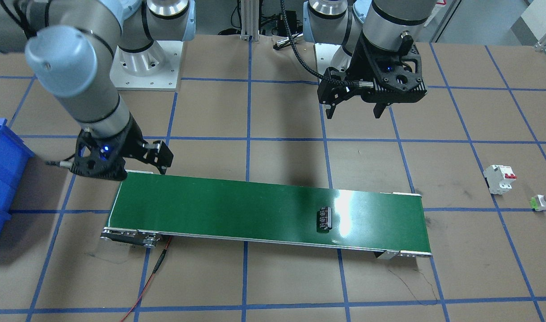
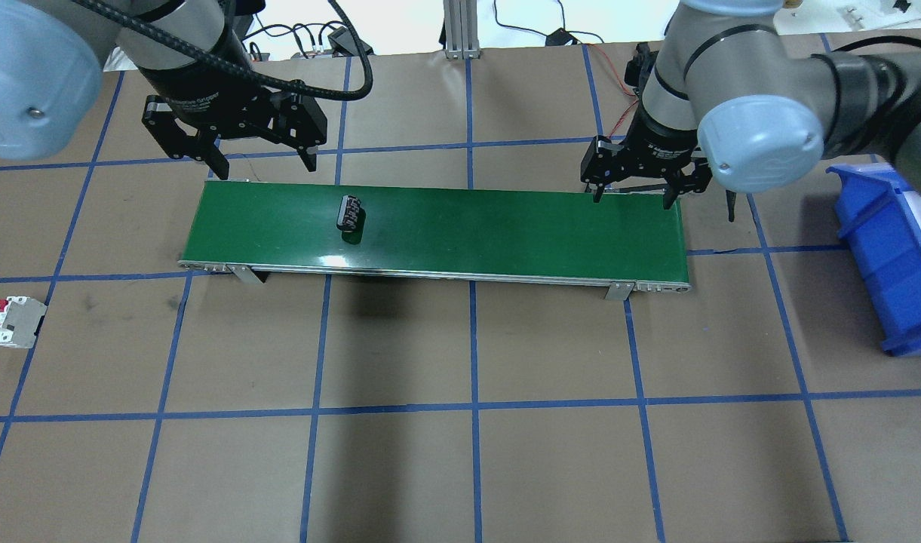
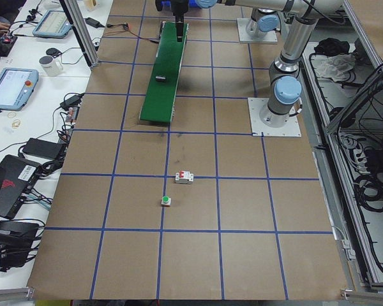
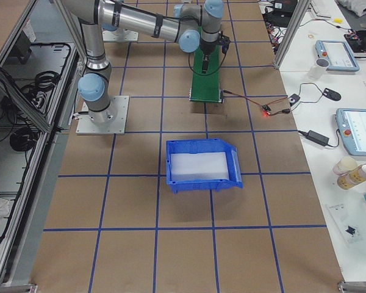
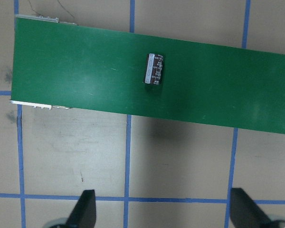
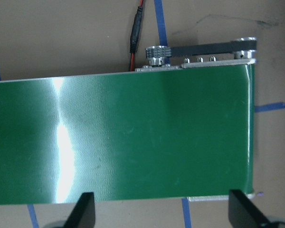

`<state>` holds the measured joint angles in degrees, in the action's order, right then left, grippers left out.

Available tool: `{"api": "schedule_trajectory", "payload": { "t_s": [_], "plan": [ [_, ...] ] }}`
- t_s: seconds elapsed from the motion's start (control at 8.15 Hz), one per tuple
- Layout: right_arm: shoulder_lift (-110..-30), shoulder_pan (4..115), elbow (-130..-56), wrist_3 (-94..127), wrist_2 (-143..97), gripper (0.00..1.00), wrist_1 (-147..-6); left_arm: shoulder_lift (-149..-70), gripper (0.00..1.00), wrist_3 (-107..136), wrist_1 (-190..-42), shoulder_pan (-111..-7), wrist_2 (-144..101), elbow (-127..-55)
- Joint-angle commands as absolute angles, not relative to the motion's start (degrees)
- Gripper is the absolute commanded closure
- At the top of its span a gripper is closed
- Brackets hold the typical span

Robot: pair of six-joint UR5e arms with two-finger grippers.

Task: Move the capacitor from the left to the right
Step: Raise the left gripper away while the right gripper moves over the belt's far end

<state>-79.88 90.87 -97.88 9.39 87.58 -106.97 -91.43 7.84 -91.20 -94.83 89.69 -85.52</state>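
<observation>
Left gripper (image 2: 262,160) spread, empty, beside the conveyor belt (image 2: 505,234) at its left end; right gripper (image 2: 632,197) spread, empty, over its right end. Capacitor (image 2: 349,213) lies on the belt's left part. Risk: mistimed closing could let it drop off the right end.

Brown tabletop (image 2: 551,467) crossed by blue tape lines (image 2: 473,339). A white bench (image 3: 38,121) runs along one side, holding tablets (image 3: 11,86) and a mug (image 3: 48,64). Aluminium posts (image 3: 78,32) rise at its edge.
</observation>
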Motion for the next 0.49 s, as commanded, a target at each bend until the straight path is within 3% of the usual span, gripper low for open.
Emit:
{"api": "schedule_trajectory", "payload": {
  "t_s": [0.0,0.37],
  "plan": [
    [-73.3,90.9,-98.5,9.6,87.0,0.00,-113.3,-91.0,0.00,7.7,-91.0,-95.2,90.1,-85.5],
    [-71.9,90.9,-98.5,13.3,77.2,0.00,-114.1,-90.4,0.00,7.7,-91.0,-95.3,89.4,-85.9]
  ]
}}
